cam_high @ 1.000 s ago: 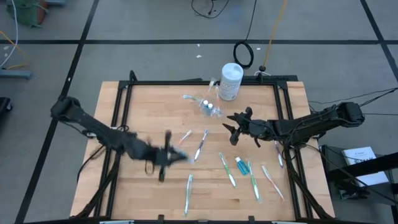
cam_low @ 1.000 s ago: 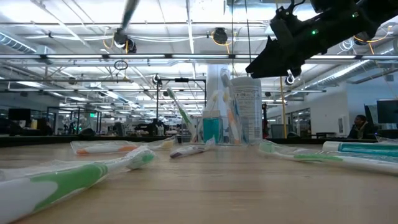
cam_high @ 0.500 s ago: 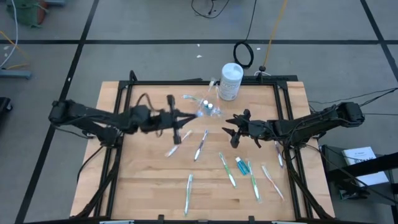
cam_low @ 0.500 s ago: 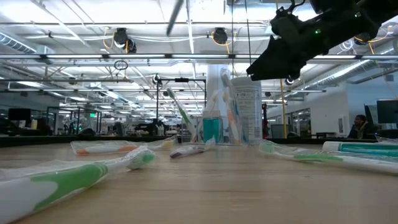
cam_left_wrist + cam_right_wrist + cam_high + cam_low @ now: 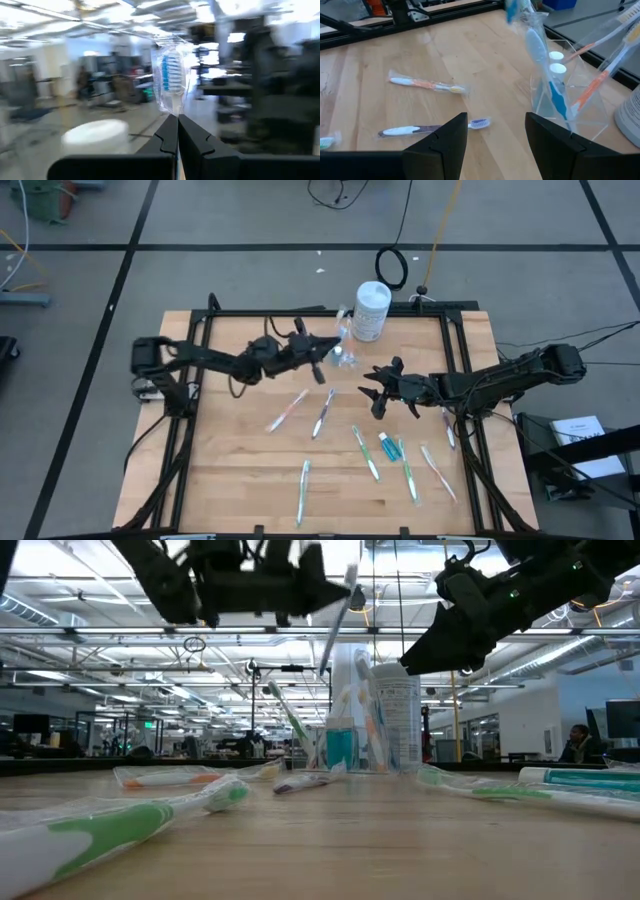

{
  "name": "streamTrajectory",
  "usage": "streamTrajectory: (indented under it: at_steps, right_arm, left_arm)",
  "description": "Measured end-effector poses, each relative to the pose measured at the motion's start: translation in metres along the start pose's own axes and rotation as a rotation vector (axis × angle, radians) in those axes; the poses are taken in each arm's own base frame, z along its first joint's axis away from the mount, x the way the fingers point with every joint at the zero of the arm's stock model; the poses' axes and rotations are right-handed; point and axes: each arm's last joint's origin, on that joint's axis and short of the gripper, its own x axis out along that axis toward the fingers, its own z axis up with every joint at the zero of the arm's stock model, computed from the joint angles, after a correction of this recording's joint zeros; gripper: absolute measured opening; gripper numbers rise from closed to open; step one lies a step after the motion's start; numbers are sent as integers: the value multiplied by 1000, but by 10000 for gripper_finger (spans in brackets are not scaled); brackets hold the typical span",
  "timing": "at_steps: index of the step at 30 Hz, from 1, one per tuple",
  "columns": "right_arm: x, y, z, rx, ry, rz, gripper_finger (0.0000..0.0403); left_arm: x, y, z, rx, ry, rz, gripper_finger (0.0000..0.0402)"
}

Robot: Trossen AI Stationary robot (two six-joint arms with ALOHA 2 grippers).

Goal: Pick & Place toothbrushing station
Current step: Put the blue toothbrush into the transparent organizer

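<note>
A small clear cup (image 5: 338,356) stands at the table's far middle with blue tubes and a few toothbrushes in it; it also shows in the right wrist view (image 5: 570,95). My left gripper (image 5: 314,363) is just left of the cup, raised, and shut on a wrapped blue toothbrush (image 5: 170,80). In the low view the brush (image 5: 335,625) slants down toward the cup (image 5: 345,745). Whether its tip is inside, I cannot tell. My right gripper (image 5: 376,392) hangs open and empty to the right of the cup. Several wrapped toothbrushes (image 5: 322,412) and a blue tube (image 5: 384,445) lie flat on the table. My left gripper pinches the wrapped toothbrush between its two shut fingers (image 5: 172,132), on the handle (image 5: 172,111) below the head. The bristle head (image 5: 169,75) sticks out past the fingertips. The brush is lifted clear of the table and slants downward from the gripper.
A tall white canister (image 5: 370,310) stands right behind the cup at the far edge. Loose toothbrushes lie over the table's middle and near right (image 5: 408,470), with two near my right gripper (image 5: 427,85). A black frame (image 5: 200,320) borders the table.
My left gripper has swung from the table's near left toward the far edge and right, up to the cup, carrying the blue toothbrush lifted clear of the table. My right gripper has stayed where it was, open.
</note>
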Motion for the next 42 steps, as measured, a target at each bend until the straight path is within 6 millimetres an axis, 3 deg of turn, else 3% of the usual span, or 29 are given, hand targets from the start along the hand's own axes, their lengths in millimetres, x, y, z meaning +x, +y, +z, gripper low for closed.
streamTrajectory:
  at_steps: [9, 16, 23, 29, 34, 38, 42]
  right_arm:
    - [0, 0, 0, -3, -1, -2, 194]
    - [0, 0, 0, -44, -1, -3, 194]
    - [0, 0, 0, -45, -1, -4, 194]
    - [0, 0, 0, -52, -3, -5, 194]
    - [0, 0, 1, -59, -5, -4, 194]
    - [0, 0, 0, -73, -4, -5, 194]
    - [0, 0, 0, -72, -2, -5, 194]
  left_arm:
    - [4, 3, -51, 153, -76, 273, 5]
    - [1, 8, -89, 176, -4, 389, 5]
    - [2, 23, -89, 164, -21, 408, 6]
    - [16, 37, -83, 132, -61, 355, 7]
    - [33, 49, -93, 81, 85, 278, 3]
    - [34, 52, -98, 4, 134, 352, 6]
    - [32, 46, -96, 76, 146, 432, 5]
